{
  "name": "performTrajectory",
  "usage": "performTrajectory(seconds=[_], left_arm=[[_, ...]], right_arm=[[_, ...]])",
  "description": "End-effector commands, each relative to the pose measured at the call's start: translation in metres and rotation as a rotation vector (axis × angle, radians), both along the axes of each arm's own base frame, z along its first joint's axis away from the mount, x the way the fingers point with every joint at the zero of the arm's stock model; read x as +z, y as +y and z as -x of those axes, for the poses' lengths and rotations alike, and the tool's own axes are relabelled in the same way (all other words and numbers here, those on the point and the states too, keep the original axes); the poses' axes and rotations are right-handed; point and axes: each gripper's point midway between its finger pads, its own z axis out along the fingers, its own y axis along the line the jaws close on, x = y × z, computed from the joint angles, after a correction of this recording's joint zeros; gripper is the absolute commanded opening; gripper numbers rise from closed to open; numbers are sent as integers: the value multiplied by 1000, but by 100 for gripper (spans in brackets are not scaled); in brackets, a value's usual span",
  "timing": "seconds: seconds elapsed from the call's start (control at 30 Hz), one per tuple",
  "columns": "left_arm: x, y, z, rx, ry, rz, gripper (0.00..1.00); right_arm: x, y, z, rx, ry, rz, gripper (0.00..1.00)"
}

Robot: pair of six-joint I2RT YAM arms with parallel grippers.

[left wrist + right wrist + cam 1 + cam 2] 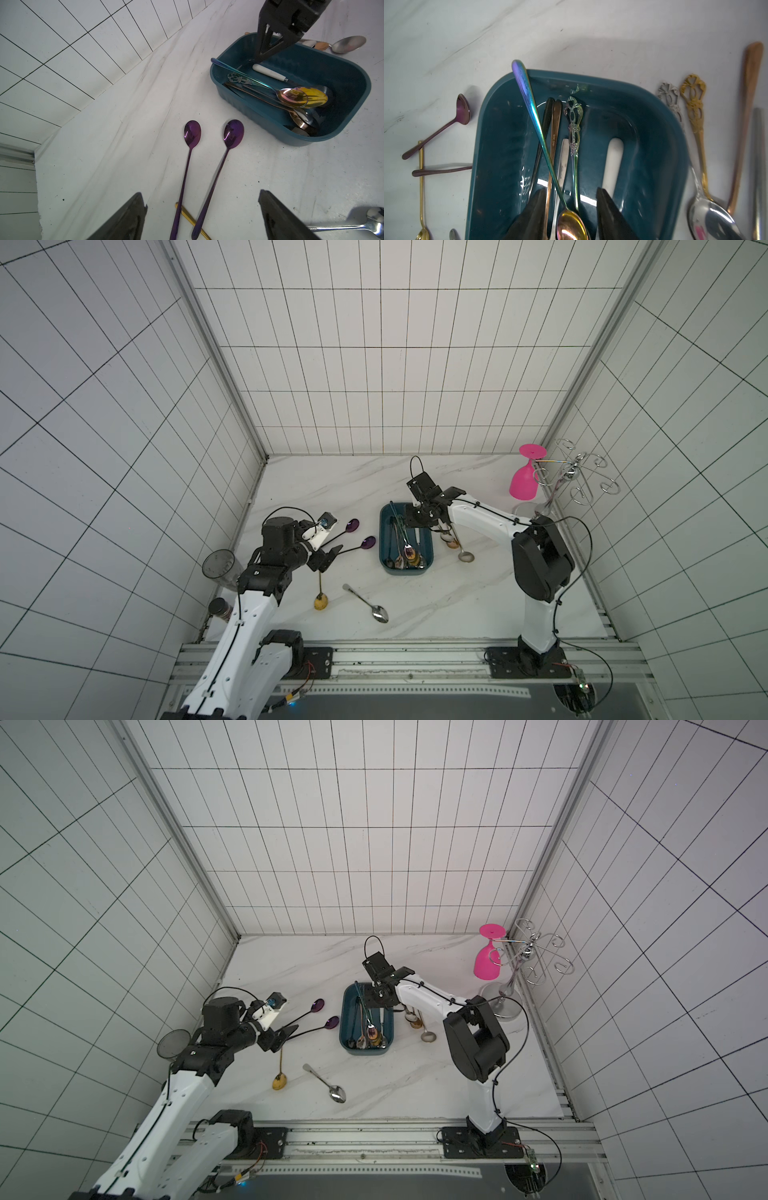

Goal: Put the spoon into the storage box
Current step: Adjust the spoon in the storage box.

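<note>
- Left gripper hovers well above the marble table, jaws spread wide and empty, above the handles of two purple spoons.
- Right gripper hangs over the storage box, jaws apart, pinching nothing.
- Storage box stands mid-table, holding several spoons.
- Rainbow spoon lies inside, handle tip on the rim.

In my right wrist view, a small stamped mark sits on the bronze spoon handle in the box. I cannot make out its characters. I find nothing else I can read.
</note>
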Motion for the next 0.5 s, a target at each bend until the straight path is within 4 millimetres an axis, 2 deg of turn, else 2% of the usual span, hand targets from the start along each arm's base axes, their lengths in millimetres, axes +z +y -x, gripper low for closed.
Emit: performTrajectory(seconds=[0.0,0.27,0.47], left_arm=[[5,-4,2,-8,-9,29,87],[6,-5,3,-3,-1,41,87],[6,-6,5,-14,-5,35,87]], right_arm=[[15,22,-13,49,-43,-14,43],[-2,43,-34,73,-37,16,42],[-12,48,-43,83,-40,48,25]])
